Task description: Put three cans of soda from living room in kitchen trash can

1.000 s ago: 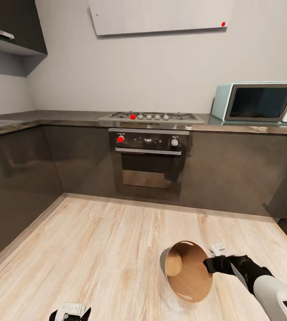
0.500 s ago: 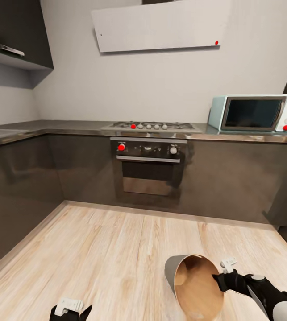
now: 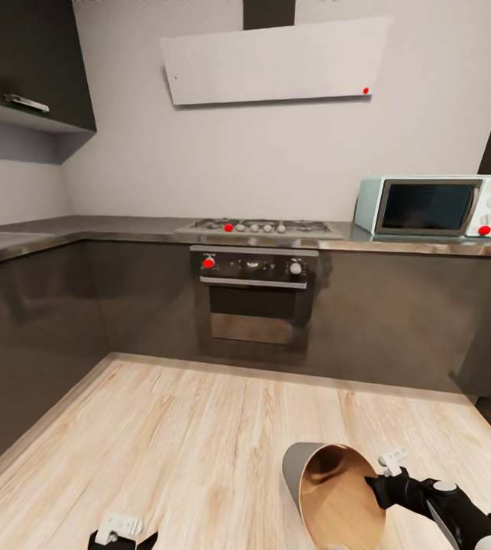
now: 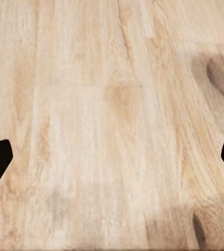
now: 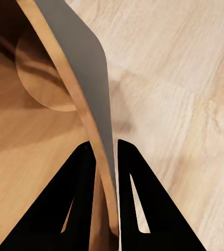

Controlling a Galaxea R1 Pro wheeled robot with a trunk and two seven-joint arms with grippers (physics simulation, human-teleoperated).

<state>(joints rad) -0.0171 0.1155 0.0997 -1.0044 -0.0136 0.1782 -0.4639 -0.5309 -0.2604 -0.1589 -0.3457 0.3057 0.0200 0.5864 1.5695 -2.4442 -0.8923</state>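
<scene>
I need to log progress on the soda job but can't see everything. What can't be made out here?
- Bin: bottom rim cut by head view's lower edge; no cans visible inside.
- Left gripper: mostly cut off by that edge.
- Right gripper: fingers pinch bin wall; fingertips hidden there.

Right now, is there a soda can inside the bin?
No, the head view looks into the tilted bin held at its rim by the right claw, and its orange-brown inside shows no can.

Pale wood-grain floor (image 3: 199,428); glossy dark cabinets (image 3: 398,321); bin (image 3: 329,489) lining looks matt.
</scene>
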